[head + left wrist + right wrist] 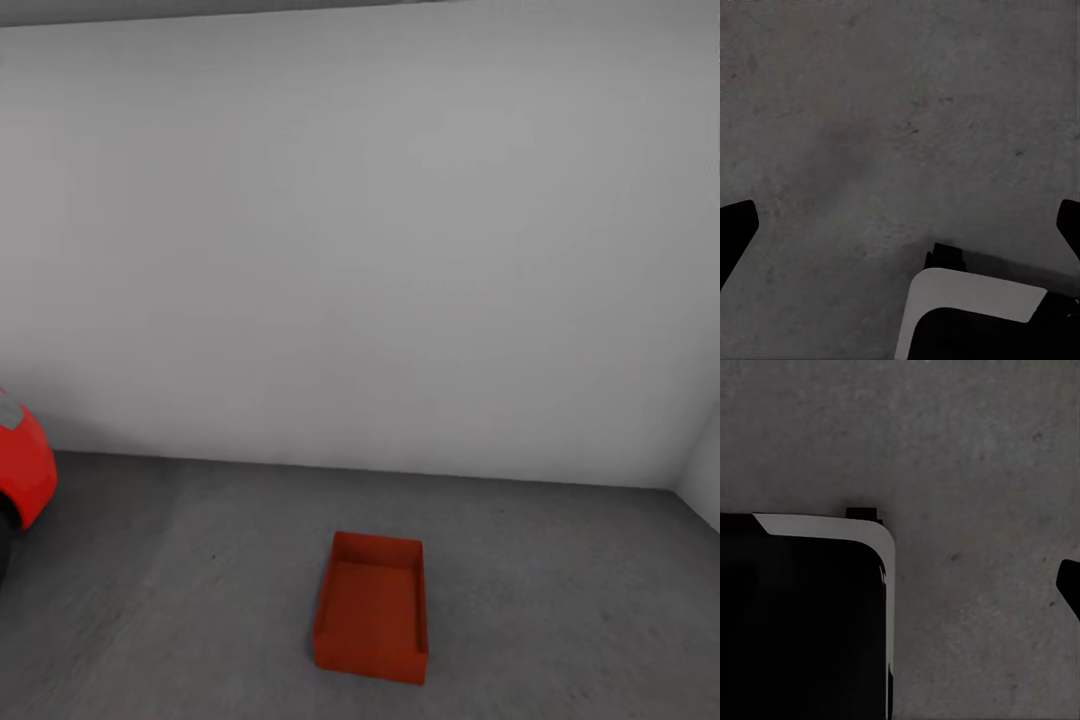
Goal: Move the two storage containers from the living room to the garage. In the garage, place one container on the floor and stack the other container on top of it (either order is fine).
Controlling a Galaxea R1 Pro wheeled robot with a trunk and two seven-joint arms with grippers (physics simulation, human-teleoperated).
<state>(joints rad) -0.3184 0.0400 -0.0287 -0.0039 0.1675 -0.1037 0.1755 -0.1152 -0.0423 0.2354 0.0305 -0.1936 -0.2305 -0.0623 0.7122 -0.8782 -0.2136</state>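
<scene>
1. Head view: one storage container [371, 608], an orange-red open-topped rectangular bin, sits on the dark grey concrete floor [560, 600] at the lower centre of the frame. It is upright and empty, with one short end toward the camera. It stands well apart from the plain white wall [380, 230] behind it and from the red car [22, 470], whose rounded end shows at the left edge. A second white wall meets the first at the right edge, forming a corner. The setting matches the garage.

2. Head view, handling judgement: the container's walls look thin, so it is likely light and somewhat flexible. Squeezing one wall may bow it. A two-arm hold on the opposite long walls at the rim appears the most stable. The open top and flat bottom should accept a second bin stacked on it, provided the two are aligned.

3. Left wrist view: the camera looks down at rough, speckled concrete. Dark fingertips [735, 232] show at the left and right edges, far apart, so the left gripper [900, 232] is spread wide and holds nothing. A black and white part of the robot's base [975, 300] shows at the lower centre.

4. Right wrist view: the same concrete surface is seen. One dark fingertip [1069, 585] shows at the right edge; the other is not visible, so the right gripper's opening cannot be told. Nothing appears held. A black, white-edged robot body panel [802, 622] covers the lower left.
</scene>
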